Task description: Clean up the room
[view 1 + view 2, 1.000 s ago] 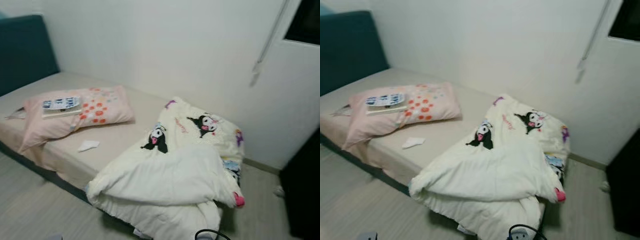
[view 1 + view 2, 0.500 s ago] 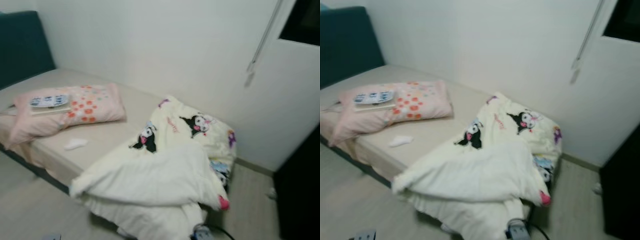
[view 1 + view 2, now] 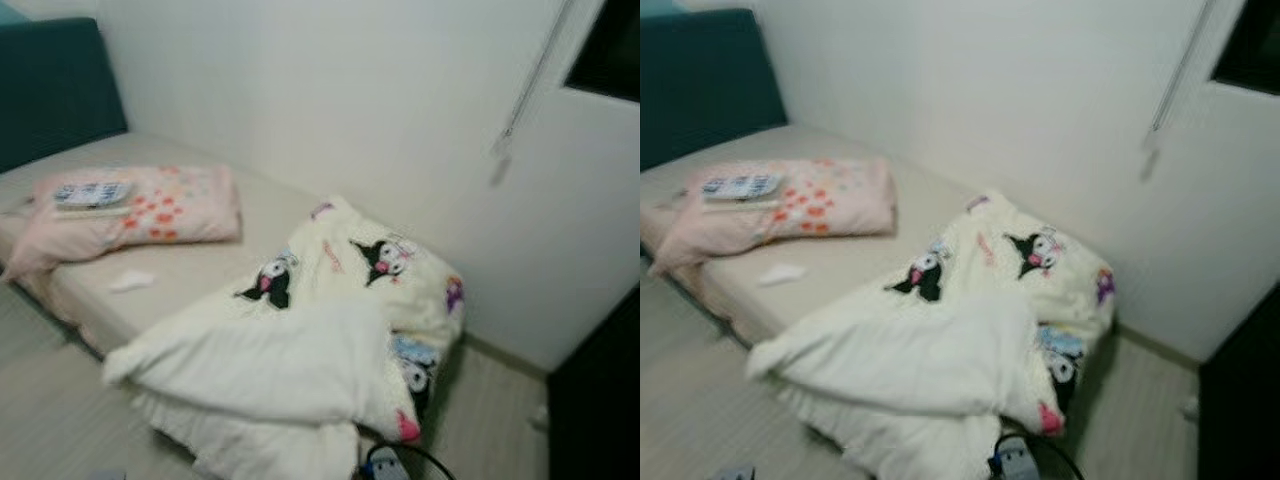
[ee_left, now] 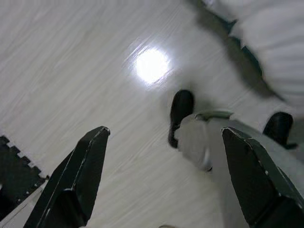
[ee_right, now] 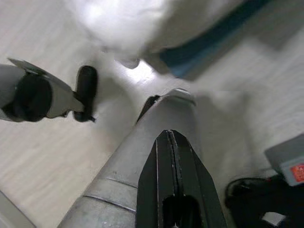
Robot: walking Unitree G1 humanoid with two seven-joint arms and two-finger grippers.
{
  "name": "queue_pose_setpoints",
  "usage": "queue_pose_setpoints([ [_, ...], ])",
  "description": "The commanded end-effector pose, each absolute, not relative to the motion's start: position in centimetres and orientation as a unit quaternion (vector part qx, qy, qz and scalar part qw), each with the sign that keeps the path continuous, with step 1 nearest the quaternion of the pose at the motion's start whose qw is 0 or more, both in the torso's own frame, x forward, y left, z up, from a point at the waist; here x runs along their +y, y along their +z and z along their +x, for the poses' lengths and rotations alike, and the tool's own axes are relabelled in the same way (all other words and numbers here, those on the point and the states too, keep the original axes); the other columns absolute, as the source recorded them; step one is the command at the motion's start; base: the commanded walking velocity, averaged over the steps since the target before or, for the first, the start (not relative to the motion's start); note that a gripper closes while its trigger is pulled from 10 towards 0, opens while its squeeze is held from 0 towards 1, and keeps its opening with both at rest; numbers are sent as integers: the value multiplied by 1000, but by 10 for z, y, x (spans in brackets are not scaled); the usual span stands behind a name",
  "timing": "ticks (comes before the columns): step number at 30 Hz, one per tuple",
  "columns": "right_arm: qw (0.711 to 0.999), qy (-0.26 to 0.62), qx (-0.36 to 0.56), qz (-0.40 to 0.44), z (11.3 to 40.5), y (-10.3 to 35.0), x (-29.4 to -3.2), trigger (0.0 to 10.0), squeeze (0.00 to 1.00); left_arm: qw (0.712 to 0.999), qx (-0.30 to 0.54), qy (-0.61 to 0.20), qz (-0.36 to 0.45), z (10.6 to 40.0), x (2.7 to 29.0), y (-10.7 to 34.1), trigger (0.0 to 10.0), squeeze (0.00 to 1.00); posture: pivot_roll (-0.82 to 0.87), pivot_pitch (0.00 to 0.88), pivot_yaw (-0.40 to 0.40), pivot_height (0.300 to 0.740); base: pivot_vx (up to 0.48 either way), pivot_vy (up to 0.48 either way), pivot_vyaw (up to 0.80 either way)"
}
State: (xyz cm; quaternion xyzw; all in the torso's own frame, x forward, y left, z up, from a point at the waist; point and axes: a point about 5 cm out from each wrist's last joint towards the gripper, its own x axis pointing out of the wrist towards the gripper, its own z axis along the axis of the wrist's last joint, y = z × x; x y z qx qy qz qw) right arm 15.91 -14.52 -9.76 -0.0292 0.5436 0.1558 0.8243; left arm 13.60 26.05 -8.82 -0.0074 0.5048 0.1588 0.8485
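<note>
**Bedroom tidy-up barely beginning**

A white quilt (image 3: 300,370) is lying bunched and spilling off the bed (image 3: 200,275) at lower centre, while a pink pillow (image 3: 140,205) and a scrap of paper (image 3: 130,281) are sitting at left. The left gripper (image 4: 161,175) is hanging with jaws wide and empty; the right gripper (image 5: 171,190) is hanging with jaws closed on nothing (both over the floor (image 4: 71,71)).

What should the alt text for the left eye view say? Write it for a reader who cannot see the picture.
A low bed stands against a white wall, with a rumpled white cartoon-print comforter spilling off its near end toward the pale floor. A pink flowered pillow lies by the dark teal headboard with a small flat item on top, and a white scrap lies on the mattress.
</note>
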Motion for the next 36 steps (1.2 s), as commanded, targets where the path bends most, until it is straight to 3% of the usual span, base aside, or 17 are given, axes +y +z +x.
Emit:
queue_pose_setpoints([
  [1, 817, 155, 554, -28, 154, -100, -147, 10000, 0, 841, 518, 153, -5, 130, 257, -92, 10000, 0, -46, 0, -67, 740, 0, -364, 0],
  [17, 812, 171, 557, -41, 151, -100, -148, 10000, 0, 844, 515, 147, -2, 135, 254, -91, 10000, 0, -51, 0, -67, 740, 0, -361, 0],
  [36, 816, 233, 521, -96, 169, -93, -129, 10000, 0, 843, 517, 149, -3, 134, 254, -91, 10000, 0, -56, 0, -62, 740, 0, -321, 664],
])
